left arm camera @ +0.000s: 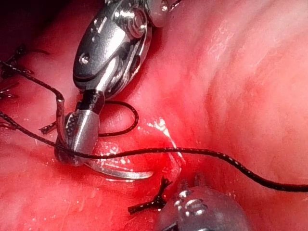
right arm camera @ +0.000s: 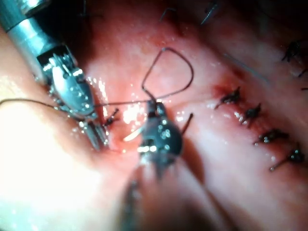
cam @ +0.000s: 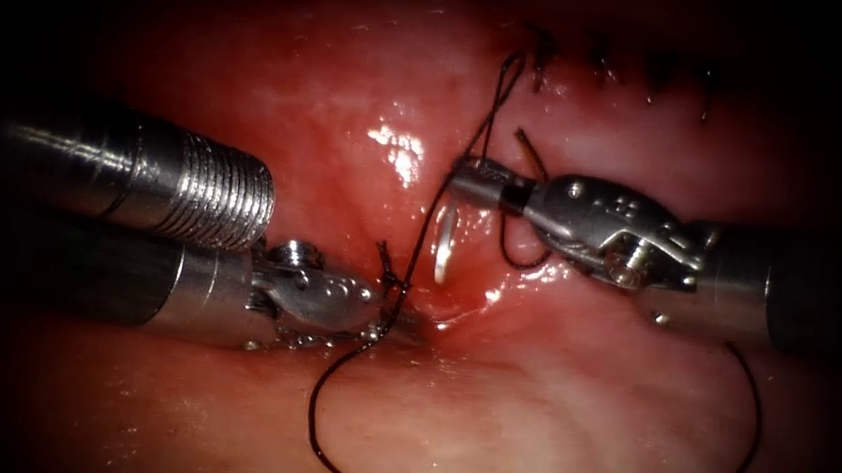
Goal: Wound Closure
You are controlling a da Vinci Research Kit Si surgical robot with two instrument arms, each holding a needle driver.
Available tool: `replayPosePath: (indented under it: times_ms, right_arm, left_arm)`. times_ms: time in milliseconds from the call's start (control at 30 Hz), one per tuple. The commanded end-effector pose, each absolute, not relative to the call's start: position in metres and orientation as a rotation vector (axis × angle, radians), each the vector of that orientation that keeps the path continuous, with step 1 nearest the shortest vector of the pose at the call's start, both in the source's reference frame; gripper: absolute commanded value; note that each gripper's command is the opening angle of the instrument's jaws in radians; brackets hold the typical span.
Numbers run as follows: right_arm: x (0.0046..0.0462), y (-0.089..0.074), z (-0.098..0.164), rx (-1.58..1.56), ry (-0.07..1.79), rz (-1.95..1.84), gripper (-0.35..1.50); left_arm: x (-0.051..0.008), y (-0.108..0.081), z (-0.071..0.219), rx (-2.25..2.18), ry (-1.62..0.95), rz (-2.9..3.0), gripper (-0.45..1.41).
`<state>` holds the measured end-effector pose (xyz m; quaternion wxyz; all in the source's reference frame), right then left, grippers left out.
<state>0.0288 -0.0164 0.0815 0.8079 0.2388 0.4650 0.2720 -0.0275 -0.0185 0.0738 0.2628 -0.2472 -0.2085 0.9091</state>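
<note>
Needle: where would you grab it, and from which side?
Probably mid-curve, from the cut's left: the right tool clamps one end of the needle, so the bare arc reaches toward the left tool. Whether that tool holds thread is unclear.

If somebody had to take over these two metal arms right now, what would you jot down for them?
Right tool: shut on the needle near its blunt end; the needle's curve hangs over the open cut, its tip free of the tissue.
Left tool: low at the cut's left edge, by the thread; what it holds is unclear.
Thread runs from the needle past both tools and loops over the near tissue.
Done: a row of stitches at the far end.
Left: the cut is open here.
</note>
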Motion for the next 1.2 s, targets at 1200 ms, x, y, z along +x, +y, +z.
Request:
replayPosePath:
  times_ms: [1200]
  right_arm:
    - [0.0297,-0.0168,0.082,1.302,0.812,1.076,-0.35]
  left_arm:
    - [-0.0286,-0.0189,0.0741,-0.666,-0.565,2.457,-0.13]
